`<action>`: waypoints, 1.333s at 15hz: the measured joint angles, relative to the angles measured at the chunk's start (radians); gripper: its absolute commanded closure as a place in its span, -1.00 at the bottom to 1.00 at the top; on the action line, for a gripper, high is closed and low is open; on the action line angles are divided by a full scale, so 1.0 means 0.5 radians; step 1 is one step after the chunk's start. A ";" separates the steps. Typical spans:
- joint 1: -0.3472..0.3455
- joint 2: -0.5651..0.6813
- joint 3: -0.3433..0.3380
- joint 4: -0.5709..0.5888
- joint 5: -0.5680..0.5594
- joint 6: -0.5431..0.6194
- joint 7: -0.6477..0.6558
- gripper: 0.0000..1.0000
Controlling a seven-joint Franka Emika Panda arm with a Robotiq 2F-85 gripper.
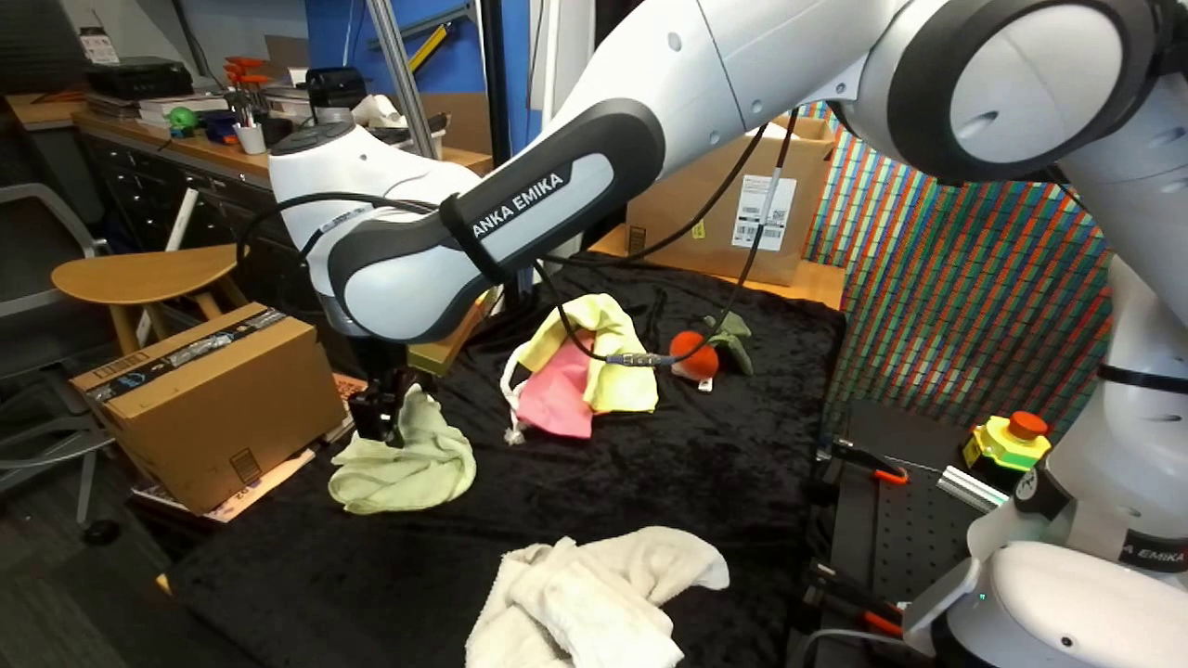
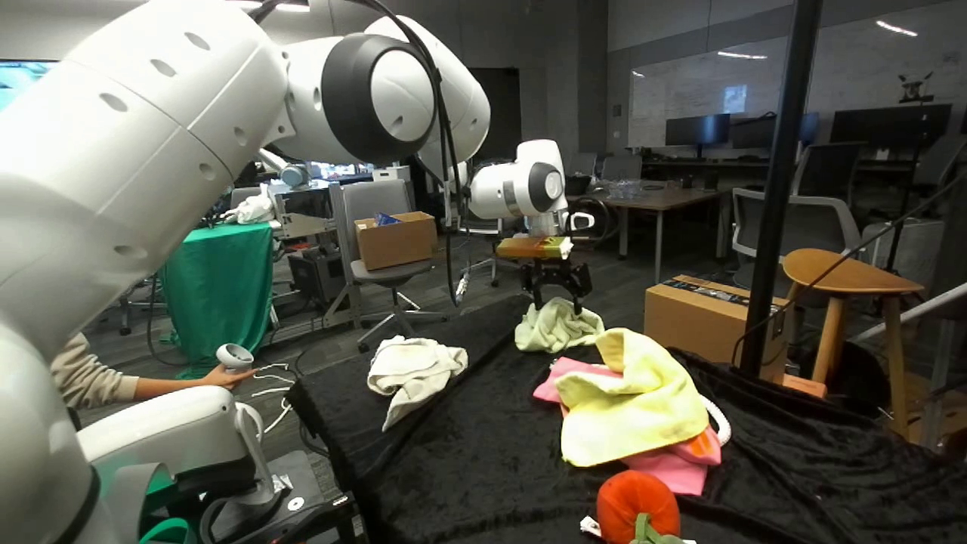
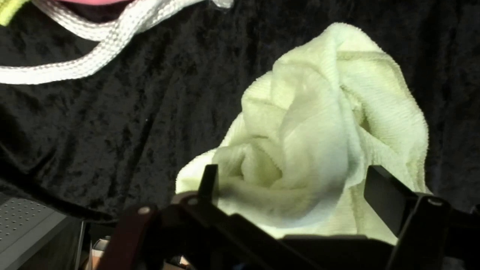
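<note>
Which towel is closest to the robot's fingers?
The pale green towel, bunched up right by the open fingers. The yellow towel and the white towel both lie farther away.

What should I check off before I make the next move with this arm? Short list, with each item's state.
1. Gripper open: ok; the jaws stand wide apart.
2. Pale green cloth lined up between the fingers: ok; in the wrist view its folds show in the gap.
3. Contact with that cloth: cannot tell; no view settles whether the fingers touch it.
4. Firm grip on it: not ok; the jaws are not closed on it.
5. White cord clear of the fingers: ok; it lies well apart from them.
6. White cloth clear of the gripper: ok; it lies in a separate heap on the black cover.
</note>
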State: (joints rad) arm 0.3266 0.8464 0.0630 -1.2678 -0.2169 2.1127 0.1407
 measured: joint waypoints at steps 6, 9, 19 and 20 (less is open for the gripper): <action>-0.001 0.173 -0.062 0.259 -0.007 -0.138 0.001 -1.00; 0.001 0.224 -0.058 0.320 0.003 -0.198 0.001 -1.00; 0.021 0.255 -0.023 0.337 0.020 -0.296 0.001 0.60; 0.021 0.255 -0.023 0.338 0.021 -0.302 0.001 0.78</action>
State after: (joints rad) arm 0.3368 0.9740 0.0516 -1.0987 -0.2065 1.9619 0.1411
